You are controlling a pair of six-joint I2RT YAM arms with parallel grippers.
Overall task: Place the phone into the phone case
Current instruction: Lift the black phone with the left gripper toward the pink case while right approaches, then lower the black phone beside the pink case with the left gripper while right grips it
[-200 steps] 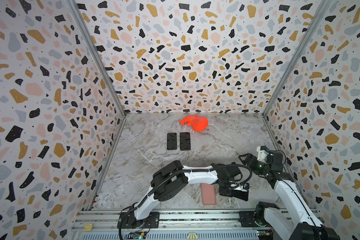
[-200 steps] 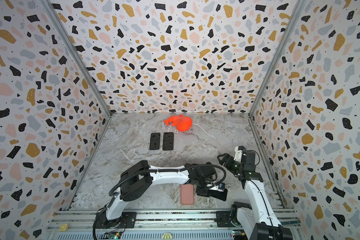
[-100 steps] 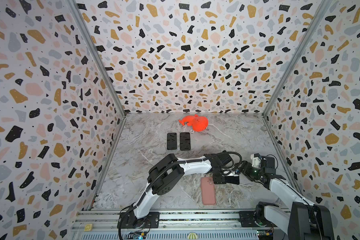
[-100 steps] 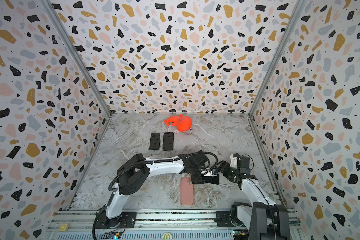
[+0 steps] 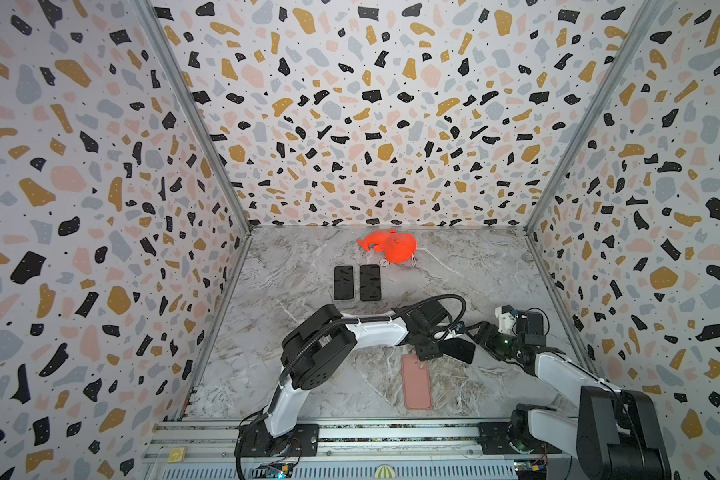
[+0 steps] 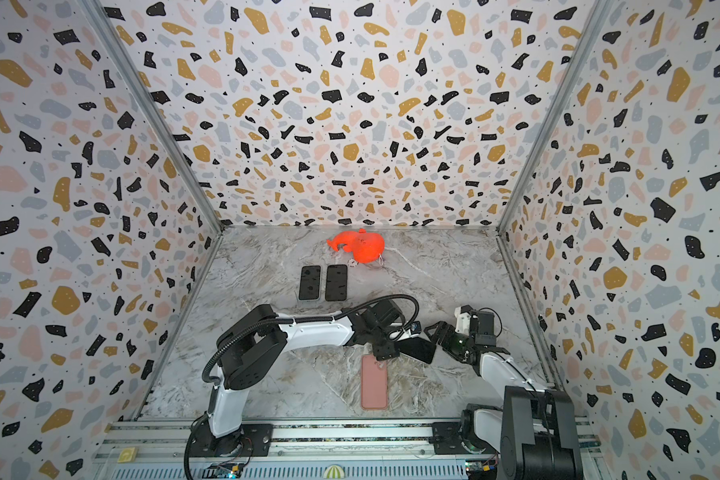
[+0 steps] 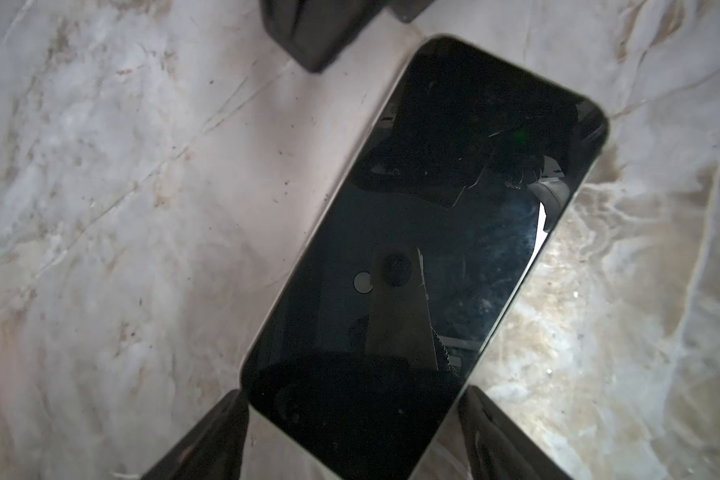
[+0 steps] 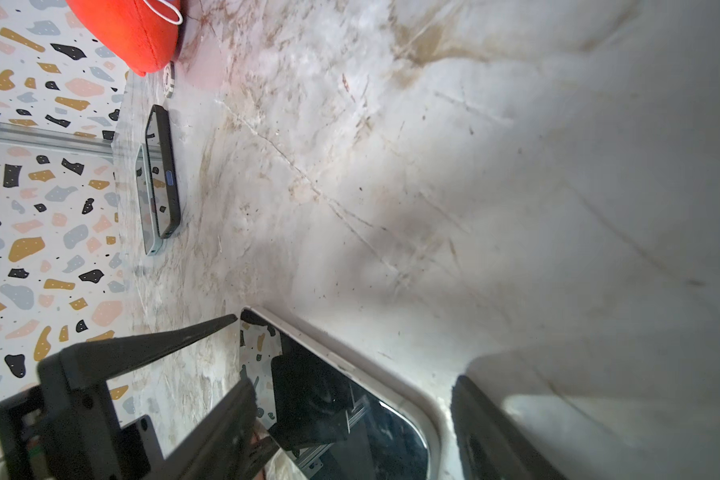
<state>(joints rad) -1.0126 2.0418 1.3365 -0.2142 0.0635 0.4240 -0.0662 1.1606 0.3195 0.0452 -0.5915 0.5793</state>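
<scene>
Count: 1 phone (image 5: 458,350) just past the far end of 1 pink case (image 5: 416,382), which lies flat on the tabletop (image 5: 246,382). Left fingers (image 7: 221,432) clamp one end of it, right fingers (image 8: 487,428) spread wide around the other. At the back: 2 spare phones (image 5: 344,282) (image 5: 370,282), 1 orange toy (image 5: 393,246).

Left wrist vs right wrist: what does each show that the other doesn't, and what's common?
Left wrist only: most of the dark screen of the phone, with the left gripper fingers against both long edges. Right wrist only: the orange toy, two other phones side by side, the patterned wall. Both: the phone and the marble table. The pink case, seen in both top views, is in neither.
</scene>
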